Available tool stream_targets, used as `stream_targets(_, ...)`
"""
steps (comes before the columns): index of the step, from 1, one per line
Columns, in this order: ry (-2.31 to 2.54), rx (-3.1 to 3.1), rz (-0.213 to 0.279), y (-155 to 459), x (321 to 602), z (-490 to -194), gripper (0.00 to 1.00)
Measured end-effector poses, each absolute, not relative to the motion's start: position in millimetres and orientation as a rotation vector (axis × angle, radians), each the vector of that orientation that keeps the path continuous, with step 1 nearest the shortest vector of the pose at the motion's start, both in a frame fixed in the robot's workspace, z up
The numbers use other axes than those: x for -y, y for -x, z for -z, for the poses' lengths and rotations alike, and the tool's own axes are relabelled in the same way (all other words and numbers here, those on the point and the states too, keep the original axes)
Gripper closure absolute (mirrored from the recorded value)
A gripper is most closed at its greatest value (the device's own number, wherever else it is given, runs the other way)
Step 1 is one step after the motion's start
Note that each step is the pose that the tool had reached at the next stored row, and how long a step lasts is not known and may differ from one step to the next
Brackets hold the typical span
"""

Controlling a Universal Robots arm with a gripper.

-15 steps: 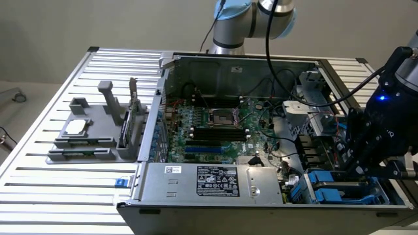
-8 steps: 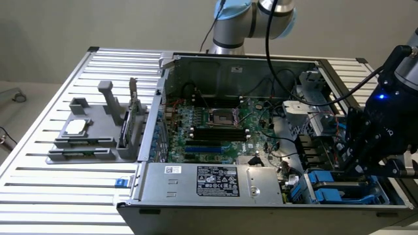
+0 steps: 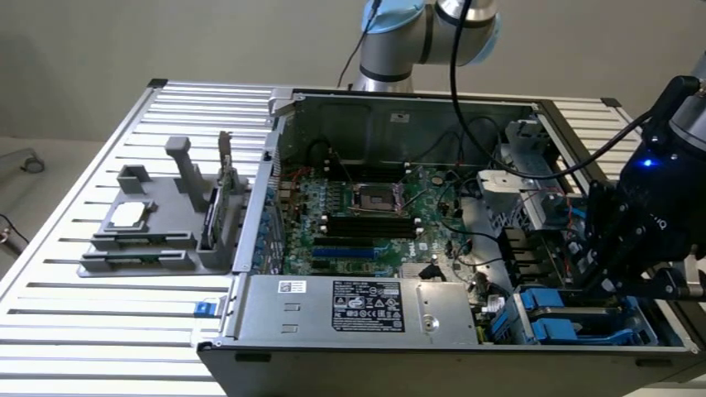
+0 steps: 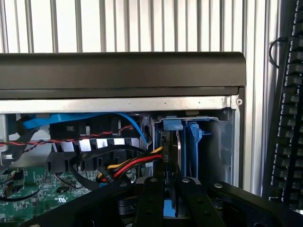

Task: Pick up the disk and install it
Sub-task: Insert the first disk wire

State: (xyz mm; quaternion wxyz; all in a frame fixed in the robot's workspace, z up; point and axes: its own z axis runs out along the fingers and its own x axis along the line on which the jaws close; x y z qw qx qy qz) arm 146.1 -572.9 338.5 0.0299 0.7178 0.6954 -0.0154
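**Exterior view: gripper working at the drive corner of the case**

Outside the computer case [image 3: 276, 141], on the exterior view's left, a grey fixture [image 3: 155, 240] is sitting on the slatted table [image 3: 111, 318] with a small square chip [image 3: 127, 213] lying on it. Inside the case, the motherboard [image 3: 364, 223] is lying at the middle, and a labelled power supply [image 3: 364, 306] is sitting along the wall nearest the camera. At the case's corner on the exterior view's right, the black gripper [image 3: 623, 277] is hanging over the blue drive cage [image 3: 574, 318]. Seen from the wrist, its fingers [image 4: 150, 198] are pressing close together, pinching the disk [image 4: 176, 151], which is standing on edge inside that cage beside red, yellow and black cables [image 4: 137, 163]. A keyboard [image 4: 289, 118] is lying just outside the case.
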Motion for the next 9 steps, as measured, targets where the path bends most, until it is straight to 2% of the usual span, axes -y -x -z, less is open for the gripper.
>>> stream_targets(9, -2.217, -2.145, 0.052, -146.3, 574.5, -338.3, 0.83)
